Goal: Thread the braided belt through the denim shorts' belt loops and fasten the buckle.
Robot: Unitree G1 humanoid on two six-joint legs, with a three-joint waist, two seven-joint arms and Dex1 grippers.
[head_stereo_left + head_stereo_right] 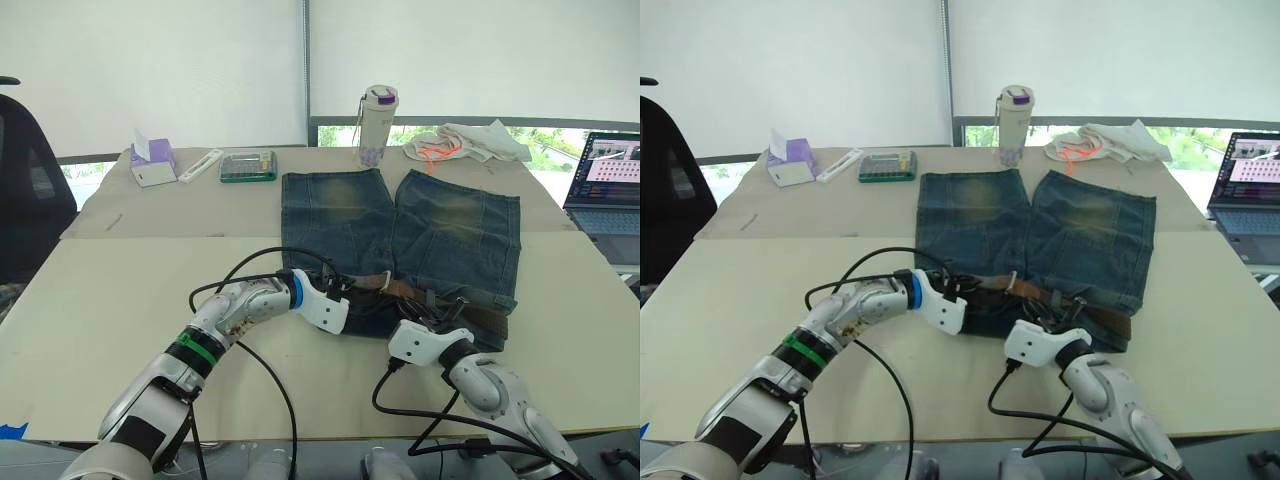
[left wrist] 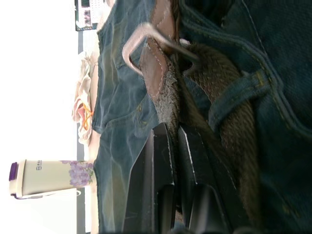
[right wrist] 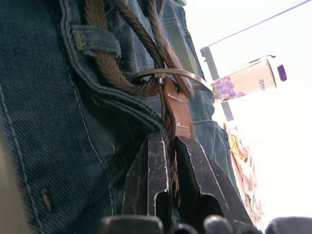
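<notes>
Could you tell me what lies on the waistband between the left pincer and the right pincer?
In the left eye view, the braided belt with its buckle lies on the denim shorts between the left pincer and right pincer.

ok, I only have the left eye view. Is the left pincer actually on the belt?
Observer: Yes. In the left wrist view the left pincer is clamped on the belt, close to the buckle.
Operator: Right one?
Observer: The right pincer also grips the belt, next to the buckle.
Operator: Any loop threaded?
Observer: Yes, the belt runs under a loop beside the left pincer.
</notes>
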